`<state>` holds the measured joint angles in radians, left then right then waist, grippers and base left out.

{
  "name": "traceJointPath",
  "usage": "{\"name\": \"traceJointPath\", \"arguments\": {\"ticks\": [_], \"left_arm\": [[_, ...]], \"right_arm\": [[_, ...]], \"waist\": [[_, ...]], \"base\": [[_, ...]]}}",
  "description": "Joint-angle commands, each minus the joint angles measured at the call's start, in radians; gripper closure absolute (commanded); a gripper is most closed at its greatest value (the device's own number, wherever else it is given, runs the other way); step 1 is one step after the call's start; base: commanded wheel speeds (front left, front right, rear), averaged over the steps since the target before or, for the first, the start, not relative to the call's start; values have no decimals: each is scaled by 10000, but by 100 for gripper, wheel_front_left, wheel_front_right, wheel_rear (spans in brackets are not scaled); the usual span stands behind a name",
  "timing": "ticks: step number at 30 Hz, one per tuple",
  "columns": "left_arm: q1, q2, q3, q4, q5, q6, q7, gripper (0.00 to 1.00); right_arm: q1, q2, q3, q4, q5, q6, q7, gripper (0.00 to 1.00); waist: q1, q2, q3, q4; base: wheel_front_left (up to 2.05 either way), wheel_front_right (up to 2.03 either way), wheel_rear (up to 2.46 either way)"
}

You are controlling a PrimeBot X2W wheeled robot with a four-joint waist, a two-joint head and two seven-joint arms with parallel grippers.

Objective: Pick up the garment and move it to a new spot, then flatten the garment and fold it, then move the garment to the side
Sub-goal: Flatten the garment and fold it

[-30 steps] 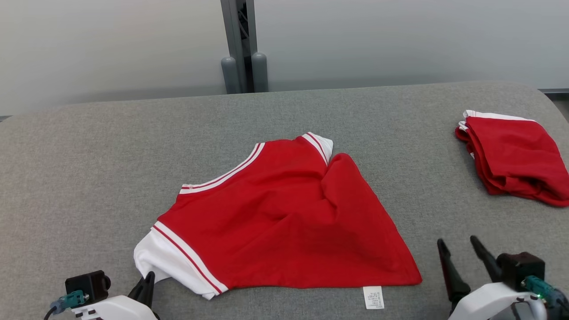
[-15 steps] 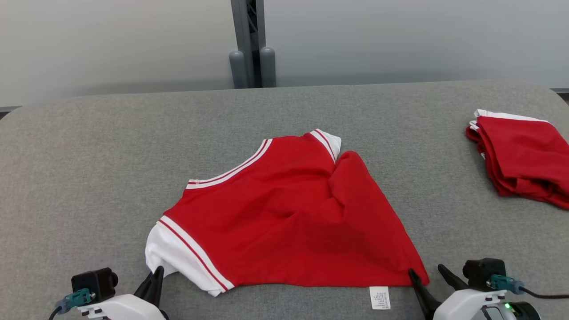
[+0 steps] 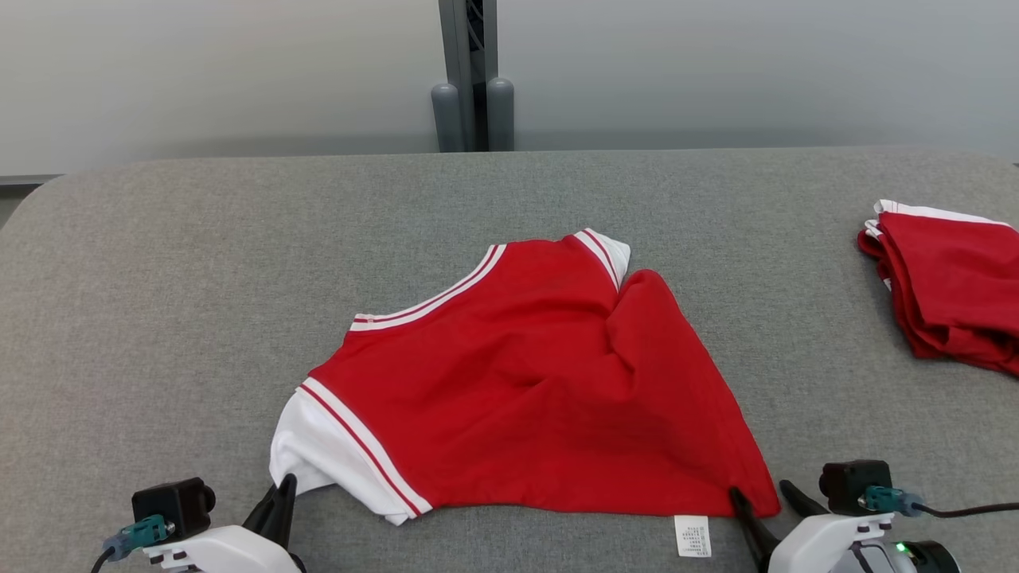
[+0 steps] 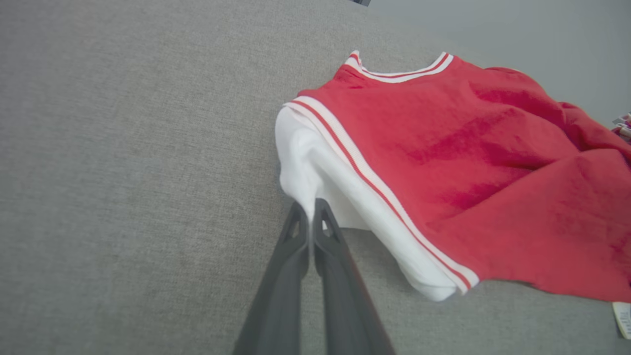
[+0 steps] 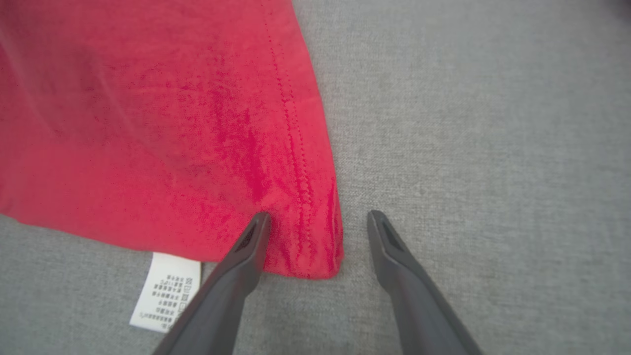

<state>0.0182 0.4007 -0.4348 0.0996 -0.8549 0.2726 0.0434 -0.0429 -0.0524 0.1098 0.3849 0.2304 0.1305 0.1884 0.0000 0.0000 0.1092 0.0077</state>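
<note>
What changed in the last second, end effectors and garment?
The right end effector came in leftward to the garment's near right hem corner; its open fingers now straddle that corner, nothing gripped yet. The left end effector stayed shut at the white sleeve's edge. Garment and the folded red pile lie as before; the head camera shifted, not them.

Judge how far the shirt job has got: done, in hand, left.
Done: little; the red shirt lies rumpled on the grey table. In hand: left gripper shut on its white sleeve; right gripper open, straddling the hem corner. Left: lifting, flattening, folding, moving aside.
</note>
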Motion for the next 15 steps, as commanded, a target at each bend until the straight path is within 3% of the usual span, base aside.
{"name": "traceJointPath", "arguments": {"ticks": [1, 3, 5, 7, 9, 15], "left_arm": [[-68, 55, 39, 23, -8, 5, -41, 100], [-58, 73, 52, 25, -22, 16, -53, 100], [-59, 85, 64, 24, -34, 21, -63, 100], [-75, 97, 64, 24, -37, 23, -60, 100], [-106, 94, 64, 18, -47, 8, -74, 100], [-159, -37, 309, -134, -309, -172, -350, 100]], "right_arm": [[65, 35, 223, 220, 18, 9, 136, 16], [64, 45, 375, 241, 40, 14, 187, 51], [50, 27, 463, 253, 54, 14, 239, 60], [15, 21, 503, 318, 18, 12, 269, 76], [-91, 6, 450, 349, -126, 4, 150, 100], [-436, -13, 230, -2, 458, 1, -459, 100]], "waist": [[0, 0, -4, -8], [0, 0, -8, -23], [0, 0, -13, -41], [0, 0, -18, -54], [0, 0, -17, -58], [0, 0, -106, -86]], "base": [[0, 0, 0], [0, 0, 0], [0, 0, 0], [0, 0, 0], [0, 0, 0], [0, 0, 0]]}}
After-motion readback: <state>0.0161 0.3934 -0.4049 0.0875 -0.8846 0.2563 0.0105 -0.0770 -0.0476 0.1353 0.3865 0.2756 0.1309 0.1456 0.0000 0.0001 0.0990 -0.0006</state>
